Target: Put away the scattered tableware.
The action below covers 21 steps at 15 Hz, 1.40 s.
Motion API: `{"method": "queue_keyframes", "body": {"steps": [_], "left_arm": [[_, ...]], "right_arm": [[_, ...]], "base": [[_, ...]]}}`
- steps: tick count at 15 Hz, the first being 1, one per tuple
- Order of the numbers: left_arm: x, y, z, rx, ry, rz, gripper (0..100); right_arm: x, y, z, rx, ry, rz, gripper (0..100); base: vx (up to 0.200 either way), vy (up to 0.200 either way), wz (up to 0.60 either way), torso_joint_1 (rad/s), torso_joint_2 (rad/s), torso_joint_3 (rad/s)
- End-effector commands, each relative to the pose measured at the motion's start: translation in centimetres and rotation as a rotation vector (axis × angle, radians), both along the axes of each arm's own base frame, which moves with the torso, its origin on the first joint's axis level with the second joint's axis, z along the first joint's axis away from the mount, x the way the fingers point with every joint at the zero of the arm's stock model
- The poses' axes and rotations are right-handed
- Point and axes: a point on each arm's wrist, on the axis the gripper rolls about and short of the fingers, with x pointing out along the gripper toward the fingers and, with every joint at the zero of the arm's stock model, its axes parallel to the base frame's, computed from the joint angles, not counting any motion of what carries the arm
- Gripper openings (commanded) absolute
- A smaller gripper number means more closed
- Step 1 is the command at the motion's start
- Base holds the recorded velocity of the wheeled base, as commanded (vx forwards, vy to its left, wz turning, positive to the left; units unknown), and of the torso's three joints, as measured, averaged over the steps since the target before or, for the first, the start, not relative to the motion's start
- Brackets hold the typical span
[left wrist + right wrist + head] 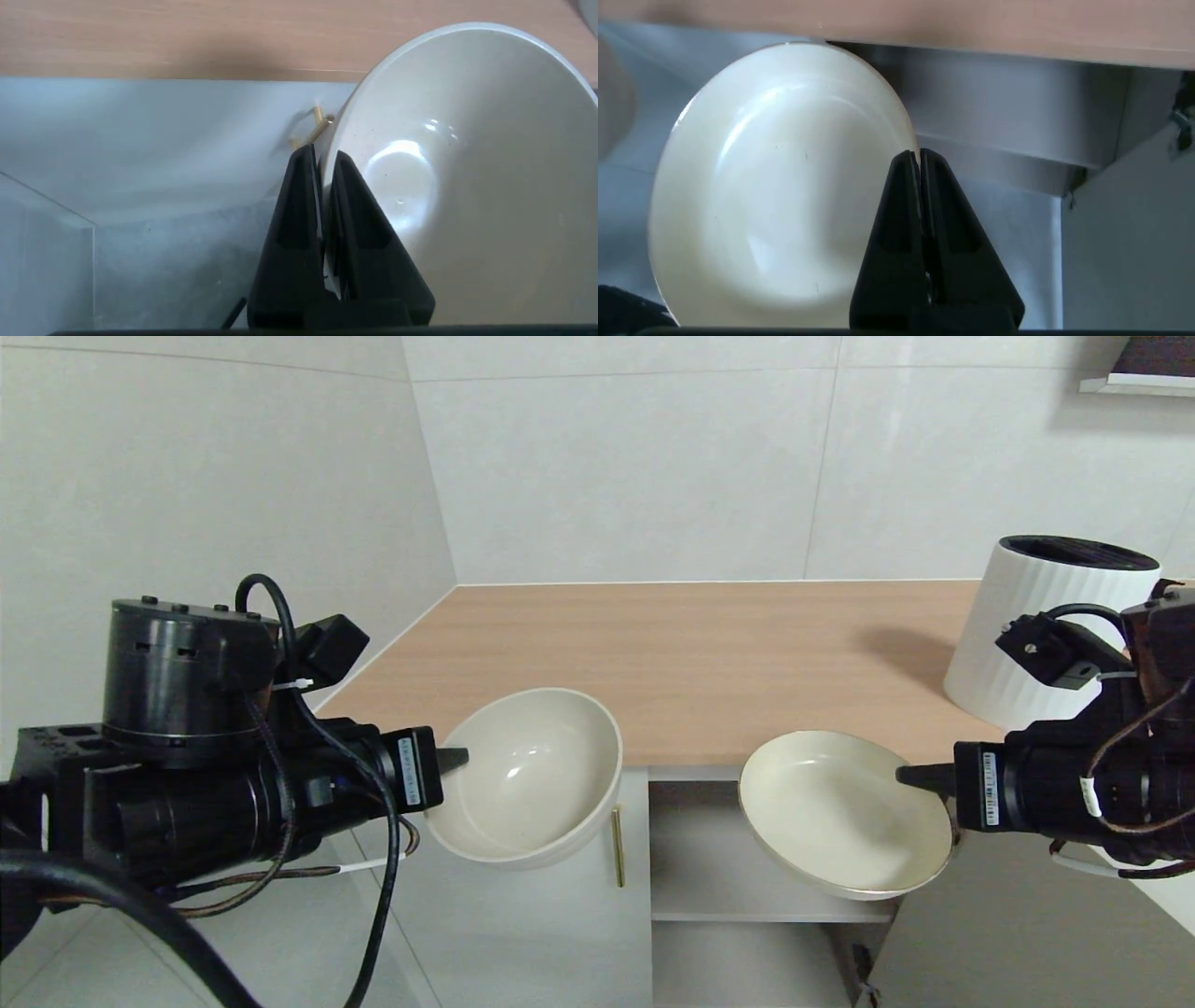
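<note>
We find the left gripper (456,759) pinching the rim of the cream bowl (537,770) and the right gripper (913,776) pinching the rim of the plate (831,812). Both dishes hang below the countertop (691,653), facing the open cabinet (695,845), presumably ready for shelving.

Left gripper (459,759) holds a bowl (537,775), right gripper (904,774) a plate (836,814), before the counter (691,653)

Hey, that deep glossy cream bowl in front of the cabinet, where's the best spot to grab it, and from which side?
Pinch the deep cream bowl at its thin rim, edge-on from the robot's left side, one finger inside and one outside. Its rounded wall looks too wide to span. The left gripper grips it this way.
</note>
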Motion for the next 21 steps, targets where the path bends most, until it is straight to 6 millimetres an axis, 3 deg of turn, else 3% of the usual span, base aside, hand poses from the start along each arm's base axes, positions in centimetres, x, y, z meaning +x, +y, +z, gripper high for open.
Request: {"method": "queue_keyframes", "body": {"steps": [1,10,21], "left_arm": [[0.1,-0.1,-0.1,0.002,0.004,-0.002,0],[0.2,-0.4,-0.8,0.013,0.027,-0.012,0],[0.2,-0.4,-0.8,0.013,0.027,-0.012,0]], "right_arm": [[0.2,0.0,-0.7,-0.006,0.004,-0.003,0],[0.5,0.2,-1.7,-0.034,0.028,0.004,0],[0.6,0.2,-1.9,-0.039,0.032,0.003,0]], "base": [[0.0,0.0,0.0,0.0,0.0,0.0],[0.0,0.0,0.0,0.0,0.0,0.0],[0.0,0.0,0.0,-0.164,0.42,0.259]]}}
